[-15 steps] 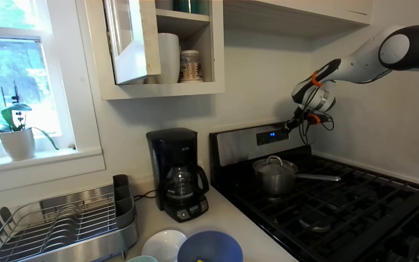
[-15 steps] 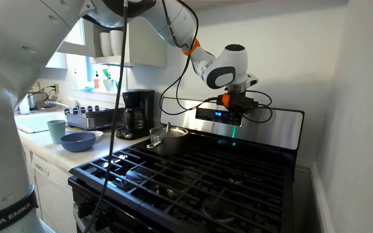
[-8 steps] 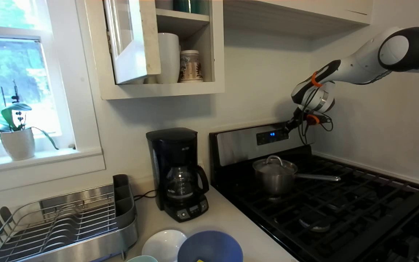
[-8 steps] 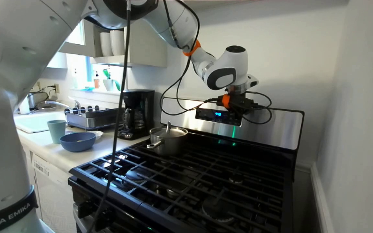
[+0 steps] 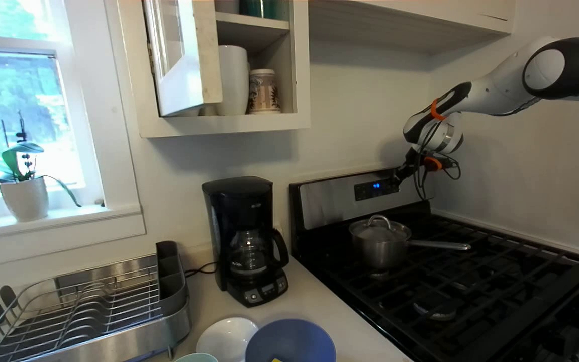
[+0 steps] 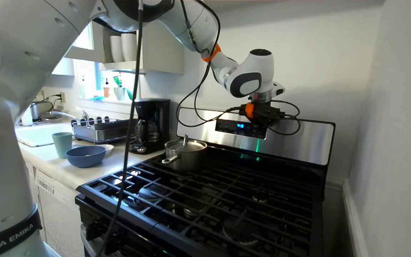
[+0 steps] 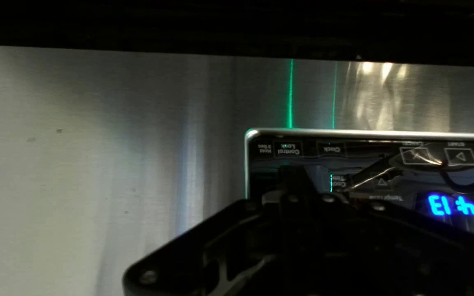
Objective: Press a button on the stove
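The stove (image 5: 327, 201) is a steel gas range with black grates and a raised steel back panel, which also shows in an exterior view (image 6: 298, 142). Its black control panel (image 7: 261, 172) has a blue display (image 7: 453, 205) and touch buttons, upside down in the wrist view. The Control Lock button (image 7: 288, 149), Clock button (image 7: 331, 149) and Cook Time button (image 7: 338, 181) lie around the fingertips. My gripper (image 7: 300, 197) is shut and empty, pointing at the panel's end. It also shows in an exterior view (image 5: 398, 176). I cannot tell whether the tips touch the panel.
A lidded steel pot (image 5: 380, 244) stands on the back burner below the panel, its handle (image 5: 440, 245) sticking out. A black coffee maker (image 5: 244, 236) and a blue bowl (image 5: 292, 342) stand on the counter beside the stove. A wall (image 6: 387, 142) rises at the stove's far side.
The arm has shifted only very slightly near the control panel. The cable hanging from the arm has swayed a little. Nothing else has visibly moved.
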Controlling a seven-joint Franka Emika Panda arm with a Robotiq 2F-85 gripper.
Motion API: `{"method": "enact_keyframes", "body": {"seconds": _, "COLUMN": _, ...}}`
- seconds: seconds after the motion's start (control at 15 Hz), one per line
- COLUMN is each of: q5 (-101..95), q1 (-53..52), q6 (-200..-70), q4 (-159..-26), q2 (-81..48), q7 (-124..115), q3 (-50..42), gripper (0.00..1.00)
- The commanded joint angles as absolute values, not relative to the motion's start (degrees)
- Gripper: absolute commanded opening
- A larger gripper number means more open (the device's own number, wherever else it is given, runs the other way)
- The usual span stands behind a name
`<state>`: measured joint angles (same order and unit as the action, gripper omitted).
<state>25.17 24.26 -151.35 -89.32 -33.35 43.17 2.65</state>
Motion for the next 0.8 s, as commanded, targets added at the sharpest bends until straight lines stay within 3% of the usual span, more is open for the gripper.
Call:
{"method": "enact_keyframes", "body": {"seconds": 0.0, "q5": 22.58, "q1": 24.89, "q6": -147.75, "q4": -87.58, "q2": -33.35, "q7": 40.94, "q3": 2.73, "gripper": 0.0}}
{"method": "enact_keyframes", "body": {"seconds": 0.73, "q5": 22.45, "q1": 24.83, "q6": -147.13, "q4": -85.74, "q2": -33.89, "q7": 40.42, "q3": 2.62, "gripper": 0.0}}
